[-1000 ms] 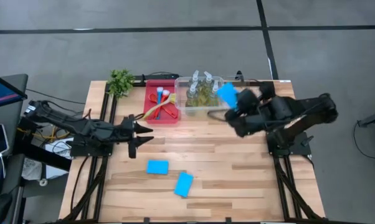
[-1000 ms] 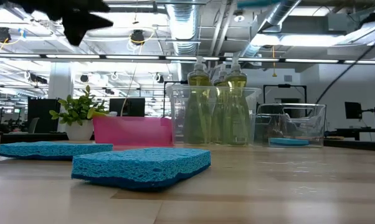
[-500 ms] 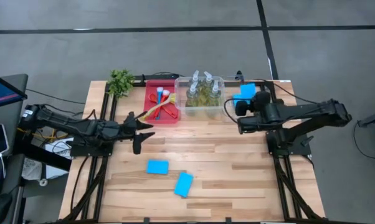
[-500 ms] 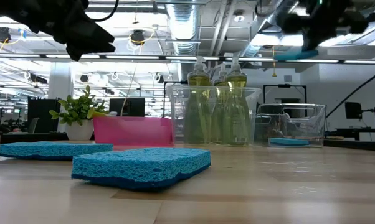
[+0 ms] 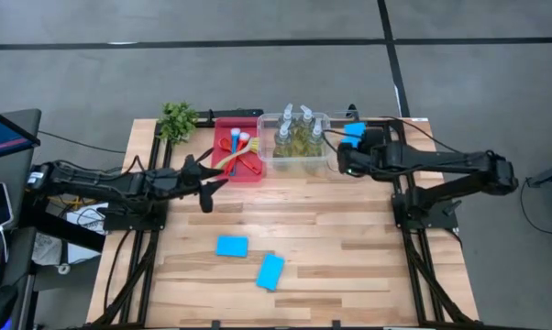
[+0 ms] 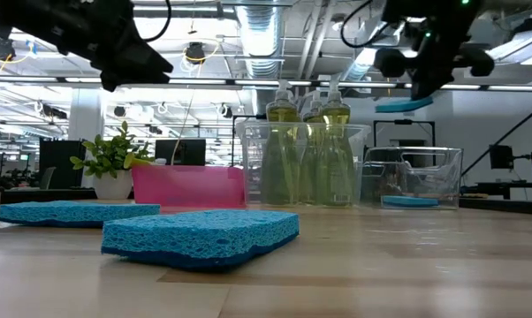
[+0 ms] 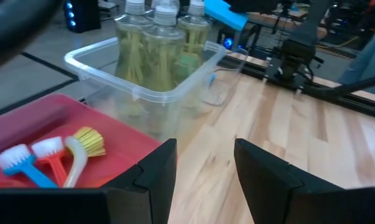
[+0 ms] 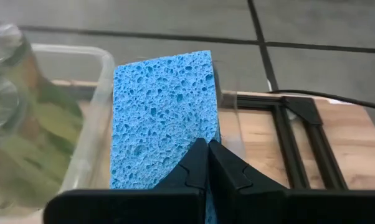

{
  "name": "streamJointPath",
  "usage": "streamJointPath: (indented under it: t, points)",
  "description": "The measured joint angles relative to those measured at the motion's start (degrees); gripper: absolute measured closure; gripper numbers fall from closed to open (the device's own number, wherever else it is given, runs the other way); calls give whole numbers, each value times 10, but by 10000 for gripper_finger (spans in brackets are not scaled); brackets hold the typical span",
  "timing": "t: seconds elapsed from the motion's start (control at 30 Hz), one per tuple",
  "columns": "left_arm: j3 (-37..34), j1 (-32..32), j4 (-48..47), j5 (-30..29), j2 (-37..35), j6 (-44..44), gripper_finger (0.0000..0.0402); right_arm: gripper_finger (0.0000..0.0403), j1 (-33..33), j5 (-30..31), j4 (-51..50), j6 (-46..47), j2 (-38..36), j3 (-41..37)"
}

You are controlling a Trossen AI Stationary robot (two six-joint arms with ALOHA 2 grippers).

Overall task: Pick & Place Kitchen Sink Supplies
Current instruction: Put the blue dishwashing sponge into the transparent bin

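While two blue sponges lie loose at the lower left of the low view, nearest you, count them as light, soft, porous slabs that will squash and flex, so pinch each across its short width near the middle. Farther back, at upper centre of the high view, the left gripper hovers beside the red tray of brushes, jaws apart and empty; those thin handles look stiff and slippery. Farthest, at upper right, the right gripper is clamped on one sponge above the clear bin beside the bottles.
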Motion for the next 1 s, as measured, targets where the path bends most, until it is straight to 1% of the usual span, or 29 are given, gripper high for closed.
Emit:
streamJointPath:
  t: [0.07,0.2,0.33,0.43,0.57,0.77,1.0]
  points:
    - [0,3,0,0,0,0,239,403,-24,-20,25,-38,0,0]
    - [0,2,0,0,0,0,239,403,-70,-39,42,-53,0,0]
    - [0,2,0,11,0,0,239,403,-106,-70,77,-119,4,0]
    - [0,2,0,21,0,0,239,403,-132,-106,111,-168,21,0]
    - [0,2,0,28,0,-5,239,403,-165,-139,142,-222,58,0]
    - [1,2,0,28,0,-5,239,403,-194,-153,151,-224,106,0]
    - [1,2,0,28,0,-2,239,400,-209,-173,158,-222,131,0]
